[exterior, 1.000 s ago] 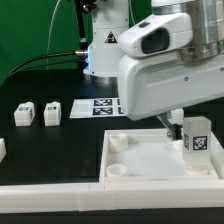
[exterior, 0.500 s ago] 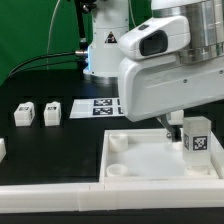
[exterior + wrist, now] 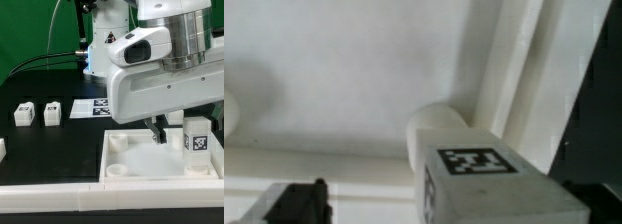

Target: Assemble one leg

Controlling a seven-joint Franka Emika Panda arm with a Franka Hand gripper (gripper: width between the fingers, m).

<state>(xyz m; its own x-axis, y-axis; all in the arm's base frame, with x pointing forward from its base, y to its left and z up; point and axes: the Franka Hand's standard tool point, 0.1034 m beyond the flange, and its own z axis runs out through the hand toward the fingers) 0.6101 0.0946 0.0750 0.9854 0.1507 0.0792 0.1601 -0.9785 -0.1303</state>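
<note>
Small white plastic block leg point(image 3: 197, 136) w/ marker tag stands upright at corner of large flat white tabletop point(image 3: 135, 160). Black two-finger gripper point(image 3: 159, 133) is around it, jaws spread, empty. Risk: sideways contact could tip leg if not fully seated.

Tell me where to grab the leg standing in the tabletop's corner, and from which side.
Grip the leg on its upper half, coming straight down from above and clamping two opposite flat faces. It stands upright, and its foot sits in the corner of the tabletop, where the raised rim probably leaves little room for a low, sideways approach.
</note>
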